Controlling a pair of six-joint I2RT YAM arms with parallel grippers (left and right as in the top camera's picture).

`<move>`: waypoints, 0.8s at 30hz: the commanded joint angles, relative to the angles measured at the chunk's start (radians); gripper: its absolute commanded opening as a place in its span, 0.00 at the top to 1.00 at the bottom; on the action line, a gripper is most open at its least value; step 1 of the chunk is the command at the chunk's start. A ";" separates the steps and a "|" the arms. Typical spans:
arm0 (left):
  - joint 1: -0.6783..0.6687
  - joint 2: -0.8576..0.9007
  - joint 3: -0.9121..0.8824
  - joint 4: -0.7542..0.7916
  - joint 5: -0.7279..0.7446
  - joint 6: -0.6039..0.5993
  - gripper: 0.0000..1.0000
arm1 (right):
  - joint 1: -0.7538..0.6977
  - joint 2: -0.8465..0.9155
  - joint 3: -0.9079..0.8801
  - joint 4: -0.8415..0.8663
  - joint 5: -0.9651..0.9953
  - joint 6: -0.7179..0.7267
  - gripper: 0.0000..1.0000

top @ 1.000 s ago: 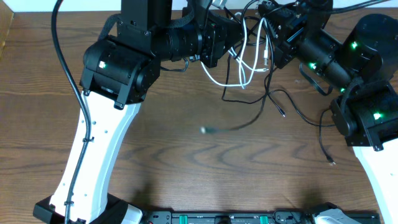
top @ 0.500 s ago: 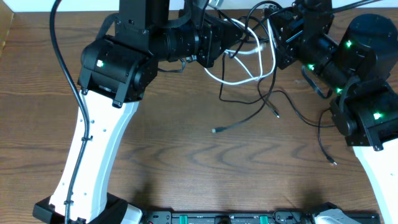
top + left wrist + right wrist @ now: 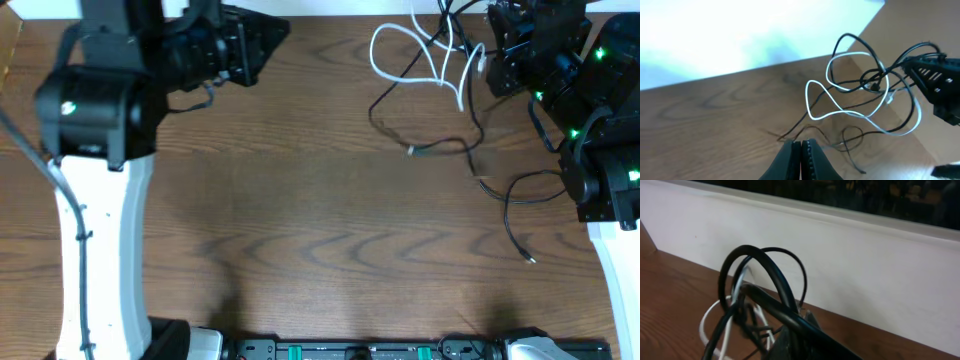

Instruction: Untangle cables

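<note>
The cables hang as a loose tangle at the back right. My right gripper point(image 3: 488, 62) is shut on them, and the white cable point(image 3: 374, 50) loops out to its left. One black cable point(image 3: 445, 146) trails onto the table, its plug lying near the middle. Another black cable point(image 3: 512, 182) curls beside the right arm. In the right wrist view black loops point(image 3: 765, 250) and the white cable point(image 3: 704, 325) cross my right gripper point(image 3: 802, 322). My left gripper point(image 3: 275, 30) is shut and empty at the back left, well apart from them. In the left wrist view, white cable point(image 3: 840, 114) lies beyond the left gripper point(image 3: 801, 145).
The left arm's white link point(image 3: 100, 240) stands along the left side of the wooden table point(image 3: 300, 230). The right arm's base point(image 3: 610, 180) is at the front edge, right of the middle. A white wall point(image 3: 840, 255) runs behind the table's far edge.
The left arm has swung back to the left, away from the tangle. The right gripper has moved back and right with the cables, and the black cable's plug was dragged toward the right.
</note>
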 commanded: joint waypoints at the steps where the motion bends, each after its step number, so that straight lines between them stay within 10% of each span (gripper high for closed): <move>1: 0.001 -0.043 0.019 -0.004 0.002 0.023 0.93 | 0.005 -0.003 0.008 0.002 -0.019 -0.013 0.99; 7: -0.077 -0.032 0.019 -0.004 0.002 0.023 0.91 | 0.031 -0.003 0.008 0.073 -0.181 0.048 0.99; 11: -0.127 -0.018 0.019 -0.003 0.002 0.023 0.67 | 0.053 -0.003 0.008 0.161 -0.308 0.129 0.99; 24: -0.252 -0.009 0.019 0.069 0.002 0.022 0.67 | 0.135 0.042 0.008 0.117 -0.303 0.133 0.99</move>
